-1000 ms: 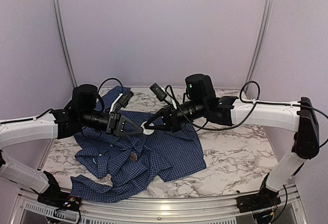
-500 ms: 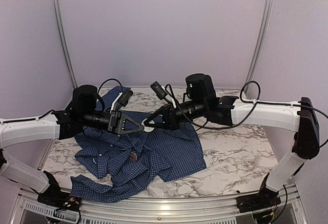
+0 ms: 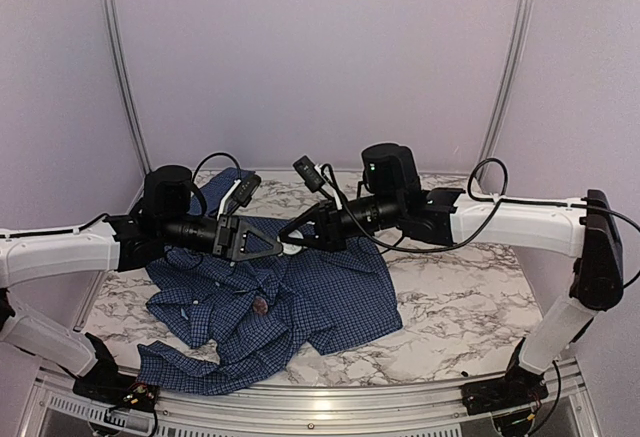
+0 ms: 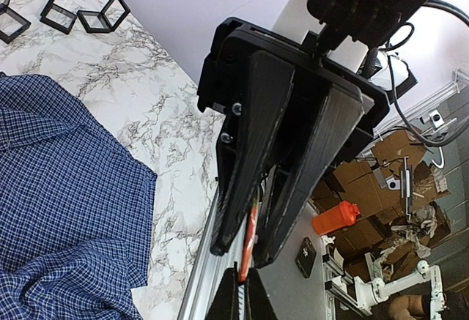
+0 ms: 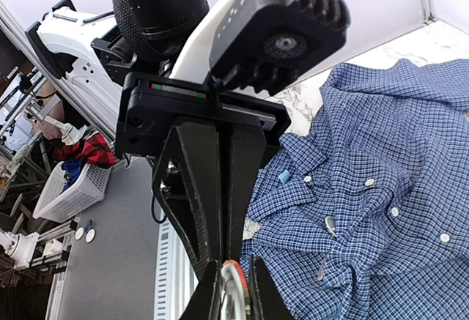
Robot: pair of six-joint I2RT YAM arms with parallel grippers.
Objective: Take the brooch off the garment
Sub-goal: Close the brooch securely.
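Left claw [image 4: 249, 252]: clenched on a thin orange-rimmed piece [image 4: 248, 236], held in the air above the shirt [image 4: 58, 188].
Right claw [image 5: 233, 296]: tips meet the left's, with the same piece between them; gripping or let go, I cannot tell.
Brooch [image 3: 261, 305]: the orange-rimmed piece between the two claws' tips, off the shirt.
Worktop [image 3: 460, 307]: marble, shirt rumpled on it, black frames [image 4: 80, 16] at the far side.
Risk: with only one sure grip, the piece could slip and drop into the folds.
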